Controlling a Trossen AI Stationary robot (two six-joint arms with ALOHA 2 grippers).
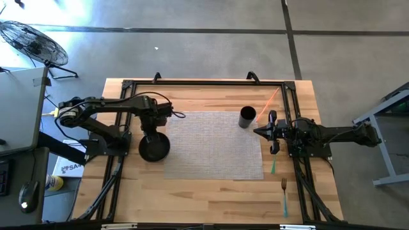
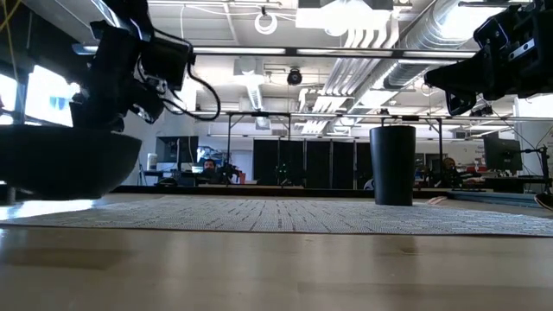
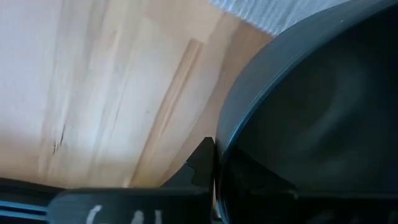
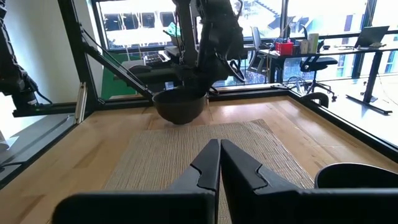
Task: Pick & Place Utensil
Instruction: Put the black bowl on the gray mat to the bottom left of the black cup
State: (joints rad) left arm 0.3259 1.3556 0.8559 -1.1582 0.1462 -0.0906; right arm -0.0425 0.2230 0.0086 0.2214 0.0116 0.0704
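Bare wooden table (image 2: 276, 268) fills the foreground of the low view, with a grey woven mat (image 2: 285, 216) lying across it farther back. On the left edge of that mat the left gripper (image 1: 153, 131) holds a dark bowl (image 1: 154, 147); in the left wrist view 1 finger sits outside the rim and the bowl's wall runs between the fingers, so the gripper is pinching the bowl's rim. In the low view the bowl (image 2: 65, 160) hangs just above the table, with a thin gap under it.

At the mat's far right corner a dark cup (image 1: 247, 117) stands upright. An orange utensil (image 1: 270, 101) lies slanted on the wood just beyond the cup. The right gripper (image 1: 263, 131) hovers near the cup, over the mat's right edge, its 2 fingers pressed together on nothing, as the right wrist view shows (image 4: 219, 165).

Along the table's right side, by the right arm's base, lie a green utensil (image 1: 273, 167) and, nearer the front edge, a fork with a teal handle (image 1: 284, 196). Both rest on the wood, well apart from the gripper.
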